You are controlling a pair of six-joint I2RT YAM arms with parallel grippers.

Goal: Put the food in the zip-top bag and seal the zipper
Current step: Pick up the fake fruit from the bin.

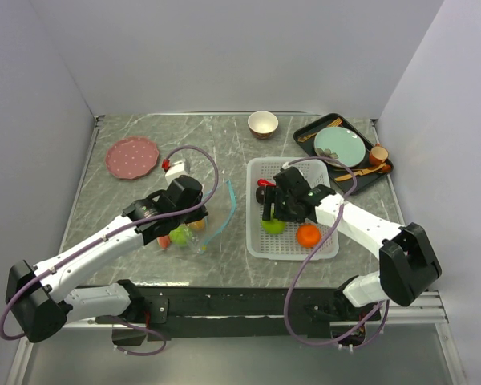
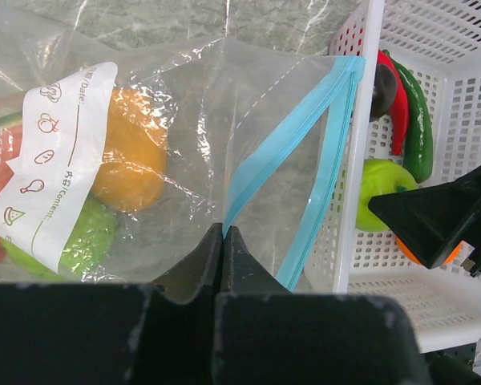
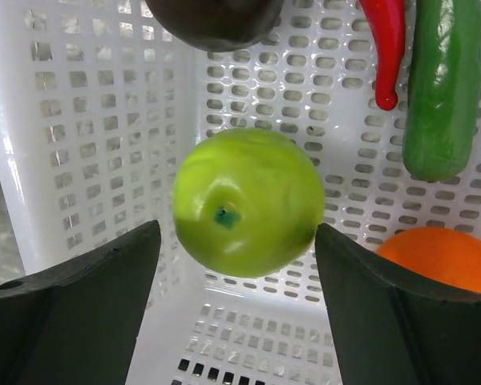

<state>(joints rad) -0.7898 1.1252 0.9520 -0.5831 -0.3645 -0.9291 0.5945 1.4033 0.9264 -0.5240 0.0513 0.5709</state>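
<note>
I see left claw (image 2: pixel 223 250) pinched shut on bag (image 2: pixel 184 96) edge by zipper (image 2: pixel 293 140). Bag lies on surface (image 2: pixel 144 24) just beside basket (image 2: pixel 361 160), with orange (image 2: pixel 132 156) and maybe watermelon inside. Right claw (image 3: pixel 236 237) open, straddling green apple (image 3: pixel 248 200) in basket.

A dark grey-green stone-patterned tabletop (image 1: pixel 144 132) with pale veins fills the middle of the scene. Plain, matte, pale lavender-grey panels enclose it on three sides: a back wall (image 1: pixel 240 56), a left wall (image 1: pixel 24 120) and a right wall (image 1: pixel 457 120), the side ones slanting outward toward the camera. A black rail (image 1: pixel 248 303) runs along the table's near edge, with a silver metal bar (image 1: pixel 429 319) beneath it at the right. The light is even and soft, and shadows are faint.
</note>
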